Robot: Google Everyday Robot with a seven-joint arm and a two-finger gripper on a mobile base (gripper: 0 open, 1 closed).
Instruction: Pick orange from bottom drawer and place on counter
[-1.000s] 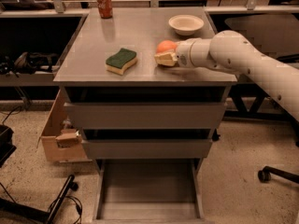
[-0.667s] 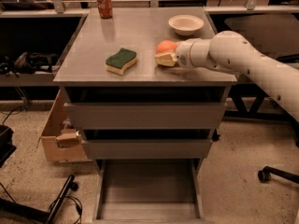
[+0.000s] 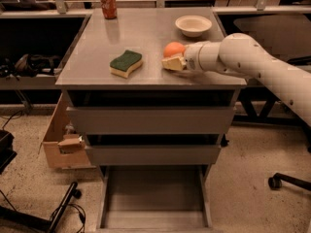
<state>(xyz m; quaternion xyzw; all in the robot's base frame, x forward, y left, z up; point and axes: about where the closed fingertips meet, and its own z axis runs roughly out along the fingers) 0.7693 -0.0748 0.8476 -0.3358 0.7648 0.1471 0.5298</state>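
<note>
The orange (image 3: pixel 173 48) is on the grey counter (image 3: pixel 146 33), right of centre near the front edge. My gripper (image 3: pixel 173 62) reaches in from the right on a white arm and is at the orange. Its pale near finger (image 3: pixel 171 64) lies against the orange's front side, and the far finger is hidden behind the fruit. The gripper is open at the orange, which is down at the counter surface. The bottom drawer (image 3: pixel 155 198) is pulled out below, showing a bare grey floor.
A green-and-yellow sponge (image 3: pixel 126 63) lies left of the orange. A white bowl (image 3: pixel 193 25) stands behind it at the back right. A red soda can (image 3: pixel 108 3) stands at the back left. The two upper drawers (image 3: pixel 150 120) are slightly open. A cardboard box (image 3: pixel 63 144) is at the cabinet's left.
</note>
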